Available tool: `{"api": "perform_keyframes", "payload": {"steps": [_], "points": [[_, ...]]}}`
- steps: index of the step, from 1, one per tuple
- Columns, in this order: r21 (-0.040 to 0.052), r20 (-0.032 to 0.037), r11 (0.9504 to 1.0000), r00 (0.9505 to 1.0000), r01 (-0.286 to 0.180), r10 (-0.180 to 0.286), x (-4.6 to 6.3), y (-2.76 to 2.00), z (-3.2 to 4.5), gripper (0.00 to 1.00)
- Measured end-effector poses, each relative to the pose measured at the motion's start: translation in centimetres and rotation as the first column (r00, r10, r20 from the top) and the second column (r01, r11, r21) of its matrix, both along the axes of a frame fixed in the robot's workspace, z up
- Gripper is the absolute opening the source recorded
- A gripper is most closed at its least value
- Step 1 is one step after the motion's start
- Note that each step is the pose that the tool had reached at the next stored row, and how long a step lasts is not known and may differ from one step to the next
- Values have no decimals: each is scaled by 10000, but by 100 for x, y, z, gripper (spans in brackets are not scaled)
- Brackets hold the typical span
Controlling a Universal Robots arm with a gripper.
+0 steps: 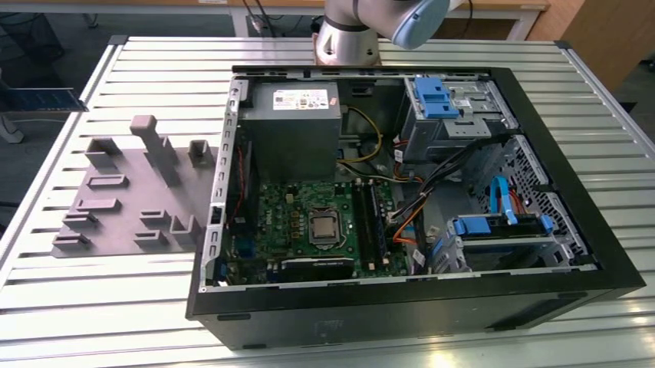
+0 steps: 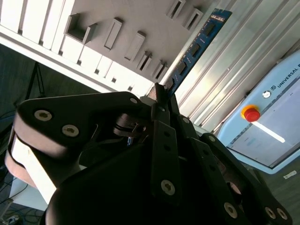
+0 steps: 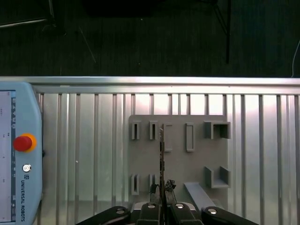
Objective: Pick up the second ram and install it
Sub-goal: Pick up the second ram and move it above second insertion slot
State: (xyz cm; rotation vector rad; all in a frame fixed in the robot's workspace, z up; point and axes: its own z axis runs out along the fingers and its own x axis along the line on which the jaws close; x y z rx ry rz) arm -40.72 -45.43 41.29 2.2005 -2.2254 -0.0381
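Note:
In both wrist views my gripper is shut on one end of the second ram, a long blue board with a row of dark chips. In the first wrist view the ram stands edge-on, held above the grey fixture plate and its slots. In the exterior view the same plate lies on the slatted table on the exterior view's left. The open computer case sits beside it. The long black memory slots run next to the processor on the green motherboard.
A teach pendant with a red stop button lies on the table beside the fixture plate. Inside the case are a power supply, loose cables and blue-latched drive bays. The arm's base stands behind the case.

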Motion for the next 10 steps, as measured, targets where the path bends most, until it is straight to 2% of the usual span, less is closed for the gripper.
{"api": "perform_keyframes", "payload": {"steps": [10], "points": [[-1, -1, 10000, 10000, 0, 0, 0, 1, 67, 14]]}}
